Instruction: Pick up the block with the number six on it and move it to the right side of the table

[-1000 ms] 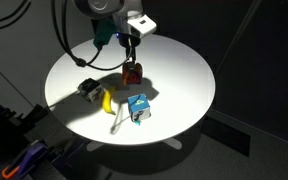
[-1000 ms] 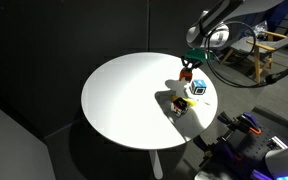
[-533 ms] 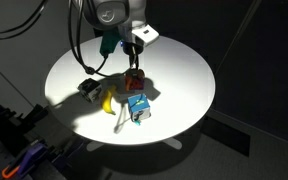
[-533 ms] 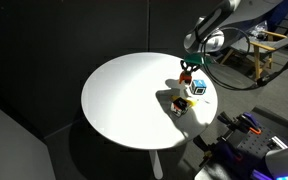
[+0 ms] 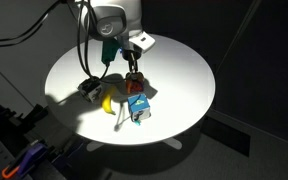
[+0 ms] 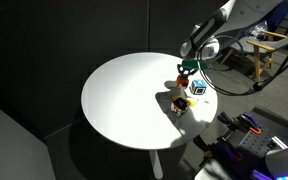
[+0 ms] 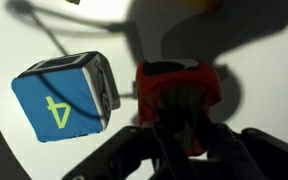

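The block with the number six [image 5: 135, 84] shows mostly red above the round white table [image 5: 184, 70]. In the wrist view it [image 7: 179, 95] fills the middle, and its numeral is hidden. My gripper [image 5: 133, 72] hangs directly over it, its dark fingers [image 7: 181, 142] spread on either side of the block. It looks partly open and holds the block. The block [image 6: 184, 79] and gripper [image 6: 187, 69] also show near the table's [image 6: 124, 90] edge.
A blue cube with a 4 [image 7: 64, 95] sits close beside the red block [image 5: 138, 107] [image 6: 198, 88]. A black-and-white cube [image 5: 88, 89] [image 6: 180, 103], a yellow object [image 5: 108, 100] and a pale stick [image 5: 117, 120] lie nearby.
My gripper has come down with the red block between its fingers. The other blocks have not moved.
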